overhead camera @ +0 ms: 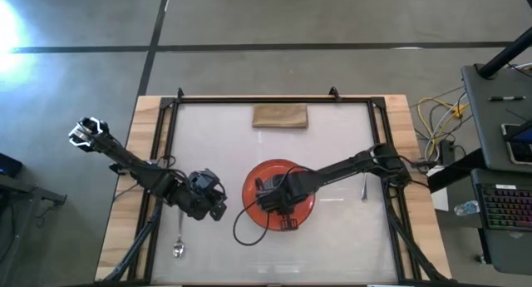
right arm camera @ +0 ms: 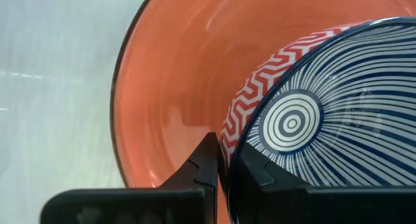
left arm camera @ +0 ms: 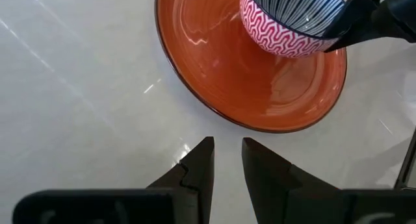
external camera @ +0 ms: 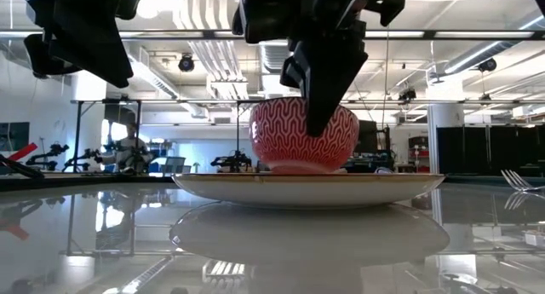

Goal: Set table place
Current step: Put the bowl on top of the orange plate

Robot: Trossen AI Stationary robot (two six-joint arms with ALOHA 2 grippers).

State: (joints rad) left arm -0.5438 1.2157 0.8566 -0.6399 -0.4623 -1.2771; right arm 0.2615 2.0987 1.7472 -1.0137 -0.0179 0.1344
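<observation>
Spoon [overhead camera: 178, 249] lies at table [overhead camera: 349, 237] front-left, left gripper [left arm camera: 225, 160] hovers beside plate [overhead camera: 252, 187], fingers slightly parted, empty; right gripper [right arm camera: 224, 165] pinches bowl [right arm camera: 312, 120] rim, seemingly to seat it on plate; fork [overhead camera: 364, 185] right.

Around my table I see a grey concrete floor [overhead camera: 274, 17] crossed by dark seams, with glare at the upper left. At the right edge stands a dark desk [overhead camera: 499, 145] with a lit keyboard [overhead camera: 507, 210]. Level across, ceiling ducts [external camera: 204, 60], strip lights [external camera: 464, 57] and dark partitions [external camera: 490, 149] at right.
</observation>
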